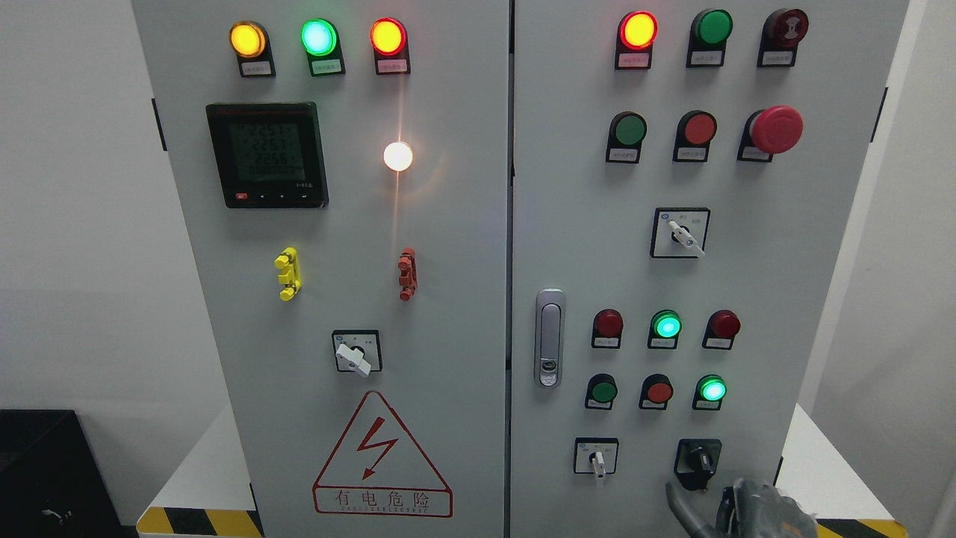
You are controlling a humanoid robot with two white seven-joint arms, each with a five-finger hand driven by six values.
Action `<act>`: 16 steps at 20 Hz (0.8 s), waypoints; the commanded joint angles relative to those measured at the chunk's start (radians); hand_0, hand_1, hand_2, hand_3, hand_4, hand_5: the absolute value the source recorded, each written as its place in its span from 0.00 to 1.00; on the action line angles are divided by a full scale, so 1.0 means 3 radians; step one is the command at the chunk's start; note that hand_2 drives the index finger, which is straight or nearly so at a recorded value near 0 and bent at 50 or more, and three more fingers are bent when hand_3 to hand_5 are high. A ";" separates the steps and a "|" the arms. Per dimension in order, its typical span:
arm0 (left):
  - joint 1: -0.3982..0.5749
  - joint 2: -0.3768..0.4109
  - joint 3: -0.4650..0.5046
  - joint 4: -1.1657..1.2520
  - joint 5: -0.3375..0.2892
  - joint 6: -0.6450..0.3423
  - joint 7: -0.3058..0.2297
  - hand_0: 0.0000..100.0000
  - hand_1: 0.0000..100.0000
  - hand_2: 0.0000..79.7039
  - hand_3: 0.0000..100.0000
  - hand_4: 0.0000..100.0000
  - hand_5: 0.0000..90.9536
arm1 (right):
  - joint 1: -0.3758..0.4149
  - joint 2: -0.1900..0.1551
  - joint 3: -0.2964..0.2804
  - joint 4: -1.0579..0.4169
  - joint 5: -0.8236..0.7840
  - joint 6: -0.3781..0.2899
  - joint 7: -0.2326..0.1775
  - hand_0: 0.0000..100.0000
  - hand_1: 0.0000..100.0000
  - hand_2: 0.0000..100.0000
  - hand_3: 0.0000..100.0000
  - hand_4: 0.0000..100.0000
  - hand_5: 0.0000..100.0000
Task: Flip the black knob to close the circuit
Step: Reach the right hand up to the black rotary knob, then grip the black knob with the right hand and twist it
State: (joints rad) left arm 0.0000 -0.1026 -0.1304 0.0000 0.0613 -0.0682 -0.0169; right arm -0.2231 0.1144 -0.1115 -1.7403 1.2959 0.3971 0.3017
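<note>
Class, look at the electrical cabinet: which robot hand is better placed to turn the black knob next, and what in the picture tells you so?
Right. The right robot hand is raised just below the black knob at the cabinet's lower right, fingertips nearly at it. The left hand is out of view.

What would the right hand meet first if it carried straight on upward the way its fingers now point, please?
Most likely the black knob: the right hand sits just below it at the bottom edge, one finger tip reaching up beside the knob's plate. Depth is unclear, so whether it already touches the cabinet door cannot be told.
</note>
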 commanded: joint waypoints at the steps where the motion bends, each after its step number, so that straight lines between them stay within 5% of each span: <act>1: 0.0072 -0.0001 0.0000 -0.0077 0.0000 -0.0003 0.0000 0.12 0.56 0.00 0.00 0.00 0.00 | -0.0075 -0.0013 -0.0160 0.0100 0.0001 -0.0015 -0.0004 0.00 0.00 0.85 1.00 0.92 0.99; 16: 0.0072 -0.0001 0.0000 -0.0077 0.0000 -0.0003 0.0000 0.12 0.56 0.00 0.00 0.00 0.00 | -0.0095 -0.0024 -0.0314 0.0156 -0.0009 -0.0030 -0.0009 0.00 0.00 0.85 1.00 0.91 0.98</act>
State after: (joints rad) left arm 0.0000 -0.1026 -0.1304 0.0000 0.0613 -0.0682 -0.0169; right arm -0.2492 0.1094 -0.1660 -1.7080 1.2941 0.3862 0.3043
